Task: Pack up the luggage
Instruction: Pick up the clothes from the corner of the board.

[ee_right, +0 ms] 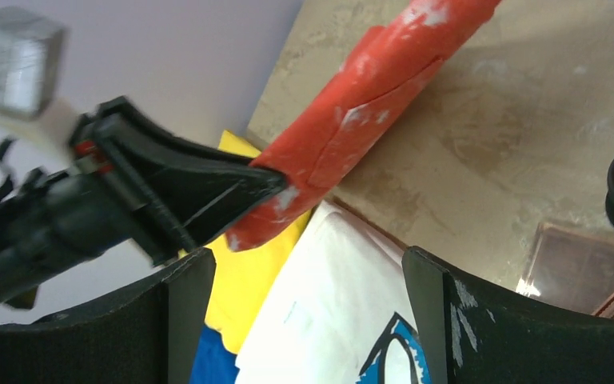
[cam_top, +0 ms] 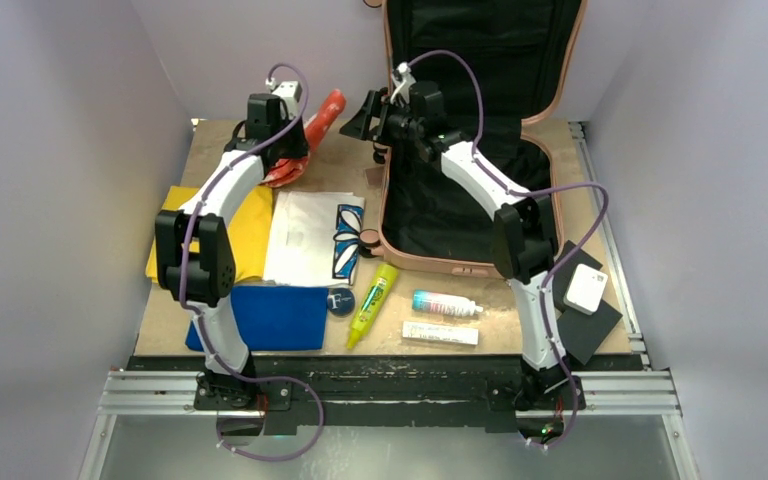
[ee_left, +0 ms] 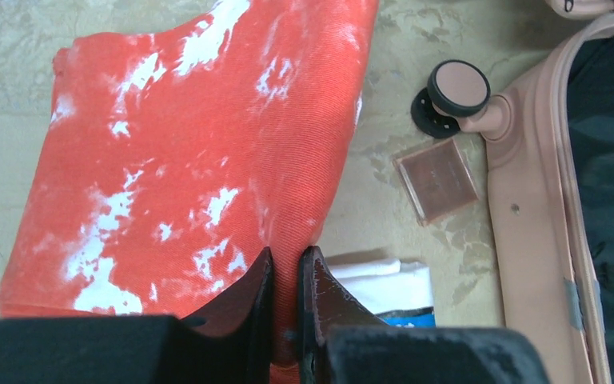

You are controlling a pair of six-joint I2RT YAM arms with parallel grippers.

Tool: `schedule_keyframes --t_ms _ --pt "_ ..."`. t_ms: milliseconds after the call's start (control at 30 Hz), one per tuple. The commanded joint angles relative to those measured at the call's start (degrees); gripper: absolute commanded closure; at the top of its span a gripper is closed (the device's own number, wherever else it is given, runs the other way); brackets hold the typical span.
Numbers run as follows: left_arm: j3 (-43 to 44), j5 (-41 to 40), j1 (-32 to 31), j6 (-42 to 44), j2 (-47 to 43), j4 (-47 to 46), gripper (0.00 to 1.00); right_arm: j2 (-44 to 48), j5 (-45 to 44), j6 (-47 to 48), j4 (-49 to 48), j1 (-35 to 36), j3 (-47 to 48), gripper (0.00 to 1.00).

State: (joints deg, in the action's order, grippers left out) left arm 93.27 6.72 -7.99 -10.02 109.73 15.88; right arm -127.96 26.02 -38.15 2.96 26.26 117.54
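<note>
An orange-red cloth (cam_top: 322,118) with white blotches shows near the far edge of the table (cam_top: 345,165). Toward the left edge lie a yellow cloth (cam_top: 245,235) and a white printed shirt (cam_top: 310,240) side by side, with a blue cloth (cam_top: 280,318) nearer. Along the near edge are a yellow-green tube (cam_top: 372,304), a small bottle (cam_top: 445,304) and a white box (cam_top: 440,333). At the right edge, black pads (cam_top: 590,325) carry a white square (cam_top: 585,288).

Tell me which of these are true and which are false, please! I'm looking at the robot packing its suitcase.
1. The left gripper is pinching the red-and-white cloth. True.
2. The right gripper is pinching that cloth too. False: its fingers are spread open with nothing between them.
3. The pink suitcase is shut. False: it lies open, with its lid standing up at the back.
4. The blue cloth lies on the table, outside the suitcase. True.
</note>
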Motion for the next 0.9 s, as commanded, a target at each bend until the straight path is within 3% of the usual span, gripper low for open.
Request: schedule_keyframes --t_ms 0,267,633,867 --pt "-4.75 2.28 0.43 -2.87 -7.80 -8.20 1.00 -2.08 -0.33 -5.56 -1.44 0.52 2.31 0.10" --pt "-9.52 5.25 0.43 -6.40 -10.63 -10.52 1.00 -6.42 6.57 -13.34 -6.55 1.88 1.92 0.05" --pt "-12.47 5.76 -0.69 -8.30 -11.01 -12.07 1.00 -10.85 8.70 -18.79 -9.85 2.39 3.18 0.01" --pt "-12.68 3.11 -5.31 -8.04 -11.43 -11.55 1.00 -12.34 5.36 -18.82 -8.43 2.57 4.80 0.01"
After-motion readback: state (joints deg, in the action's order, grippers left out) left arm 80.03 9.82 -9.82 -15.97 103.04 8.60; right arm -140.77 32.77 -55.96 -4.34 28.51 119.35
